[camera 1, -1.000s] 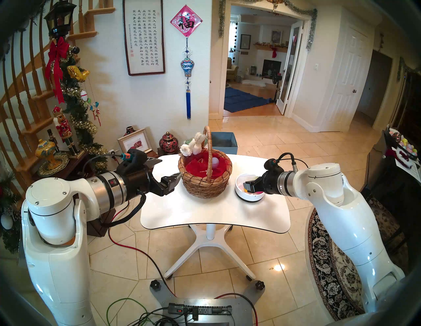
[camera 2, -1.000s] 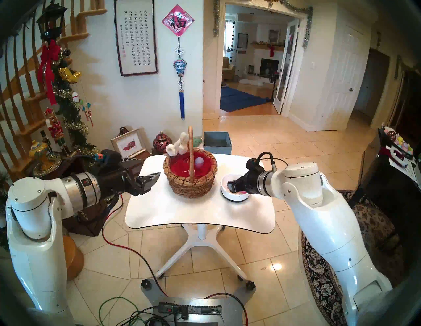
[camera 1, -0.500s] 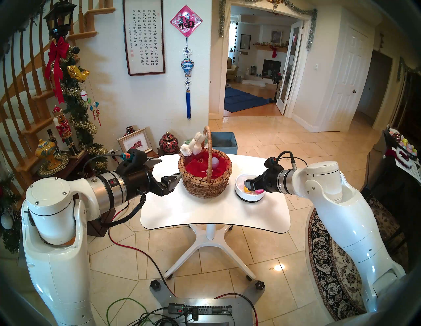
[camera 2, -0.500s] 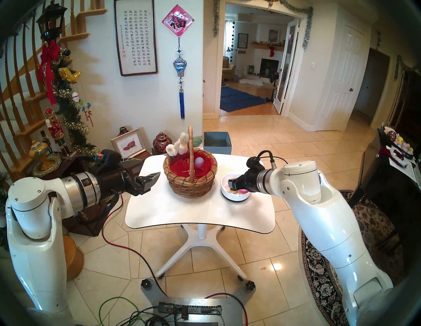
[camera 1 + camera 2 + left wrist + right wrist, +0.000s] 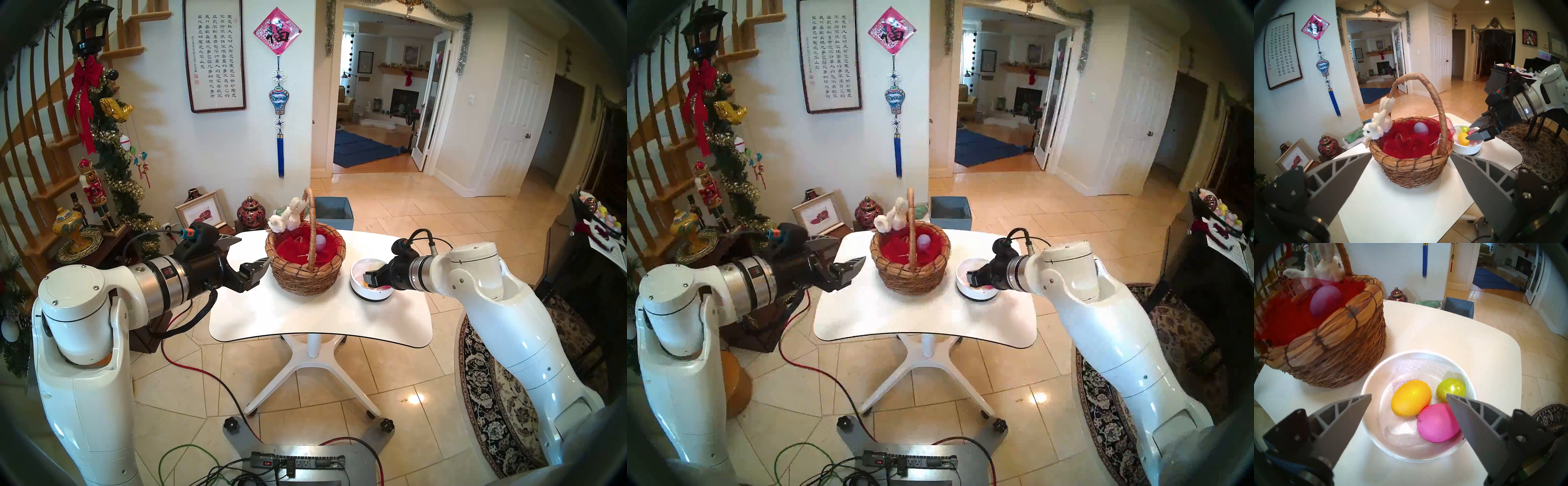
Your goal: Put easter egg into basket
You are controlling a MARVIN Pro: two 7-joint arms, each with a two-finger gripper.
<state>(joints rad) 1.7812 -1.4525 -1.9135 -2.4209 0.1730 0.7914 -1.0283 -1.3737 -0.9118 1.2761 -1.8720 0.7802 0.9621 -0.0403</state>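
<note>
The right pincer (image 5: pixel 1408 396) is held wide above the white bowl (image 5: pixel 1373 383); the orange egg (image 5: pixel 1411 398) is judged light, smooth, slippery; its middle should be pinched gently; the left pincer (image 5: pixel 1411 154) is likewise spread, empty.

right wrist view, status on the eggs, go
Right claw open above white bowl, nothing gripped. Yellow egg, green egg, pink egg in bowl; purple egg in brown wicker basket. Path clear.

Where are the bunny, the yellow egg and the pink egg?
bunny (image 5: pixel 1376 126): left wrist view, on its white body.
yellow egg (image 5: pixel 1411 397): right wrist view, on its middle.
pink egg (image 5: pixel 1438 423): right wrist view, on its middle.
</note>
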